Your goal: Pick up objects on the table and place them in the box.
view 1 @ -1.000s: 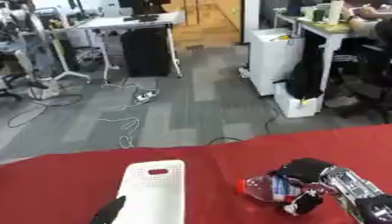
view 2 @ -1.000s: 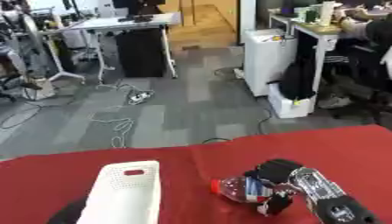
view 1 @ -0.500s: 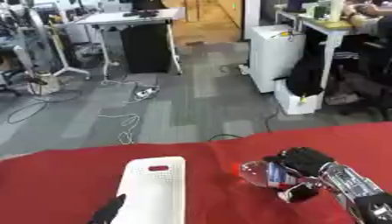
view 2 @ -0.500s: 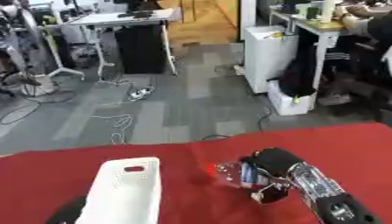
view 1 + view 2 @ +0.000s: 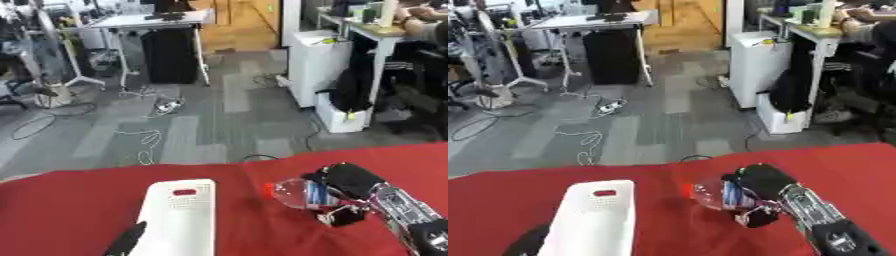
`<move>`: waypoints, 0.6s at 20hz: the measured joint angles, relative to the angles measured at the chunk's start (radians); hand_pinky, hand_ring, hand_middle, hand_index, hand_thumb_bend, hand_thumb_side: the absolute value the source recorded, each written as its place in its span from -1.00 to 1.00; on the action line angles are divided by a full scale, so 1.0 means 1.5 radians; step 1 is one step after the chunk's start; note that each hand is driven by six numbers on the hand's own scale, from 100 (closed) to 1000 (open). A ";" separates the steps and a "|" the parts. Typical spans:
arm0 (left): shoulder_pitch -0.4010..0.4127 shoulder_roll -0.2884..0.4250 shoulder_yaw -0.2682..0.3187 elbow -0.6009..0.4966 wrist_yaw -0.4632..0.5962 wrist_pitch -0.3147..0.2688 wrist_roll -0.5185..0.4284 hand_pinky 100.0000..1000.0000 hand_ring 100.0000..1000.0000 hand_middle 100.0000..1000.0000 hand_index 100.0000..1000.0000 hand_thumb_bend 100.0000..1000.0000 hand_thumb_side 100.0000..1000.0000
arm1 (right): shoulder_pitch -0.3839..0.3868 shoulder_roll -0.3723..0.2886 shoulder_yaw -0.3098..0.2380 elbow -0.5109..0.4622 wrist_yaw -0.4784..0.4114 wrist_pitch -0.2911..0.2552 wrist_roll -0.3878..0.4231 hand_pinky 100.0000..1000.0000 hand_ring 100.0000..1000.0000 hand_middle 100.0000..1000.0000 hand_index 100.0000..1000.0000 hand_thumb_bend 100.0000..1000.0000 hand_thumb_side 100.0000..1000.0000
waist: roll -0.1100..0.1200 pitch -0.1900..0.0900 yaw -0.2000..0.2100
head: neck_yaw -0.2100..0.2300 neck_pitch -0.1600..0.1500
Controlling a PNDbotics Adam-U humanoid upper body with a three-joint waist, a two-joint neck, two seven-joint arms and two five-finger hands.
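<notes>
- The clear plastic bottle (image 5: 302, 193) lies sideways, long axis left-right, red cap toward the white box (image 5: 179, 220).
- Blue label, over the red table (image 5: 61, 210).
- Right hand (image 5: 352, 182) fingers curl round it.
- Left hand (image 5: 125, 241): fingers' state cannot be told.

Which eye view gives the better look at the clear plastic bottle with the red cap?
The left eye view: the clear plastic bottle sits right of centre, red cap plain, in the right hand. The right eye view shows it about equally.
</notes>
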 measured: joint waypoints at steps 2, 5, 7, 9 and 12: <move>0.000 0.000 0.000 0.000 0.000 0.001 -0.001 1.00 0.97 0.82 0.93 0.02 0.73 | -0.006 0.000 0.000 -0.002 0.001 0.002 -0.002 -1.00 -1.00 -0.90 -0.15 -0.93 -0.28 | -0.001 -0.001 0.000 | 0.000 0.000; 0.003 0.000 0.000 0.000 0.000 0.000 -0.002 1.00 0.97 0.82 0.93 0.02 0.73 | -0.012 -0.002 0.000 -0.009 0.002 0.003 -0.001 -1.00 -1.00 -0.90 -0.14 -0.92 -0.28 | -0.005 -0.006 0.000 | 0.001 0.000; 0.004 0.000 0.000 0.001 0.000 -0.001 -0.003 1.00 0.97 0.82 0.93 0.02 0.73 | -0.024 -0.004 0.000 -0.014 0.002 0.004 0.001 -1.00 -1.00 -0.88 -0.13 -0.91 -0.27 | -0.007 -0.007 0.000 | 0.004 0.000; 0.005 0.000 0.000 0.001 0.000 -0.001 -0.003 1.00 0.97 0.82 0.93 0.02 0.72 | -0.040 -0.006 0.002 -0.018 0.000 0.002 0.008 -1.00 -1.00 -0.88 -0.13 -0.91 -0.26 | -0.010 -0.009 0.000 | 0.006 0.000; 0.005 0.000 0.000 0.001 0.000 -0.001 -0.003 1.00 0.97 0.82 0.93 0.02 0.72 | -0.048 -0.006 0.012 -0.026 0.002 -0.005 0.021 -1.00 -1.00 -0.88 -0.13 -0.90 -0.25 | -0.017 -0.013 0.000 | 0.009 -0.001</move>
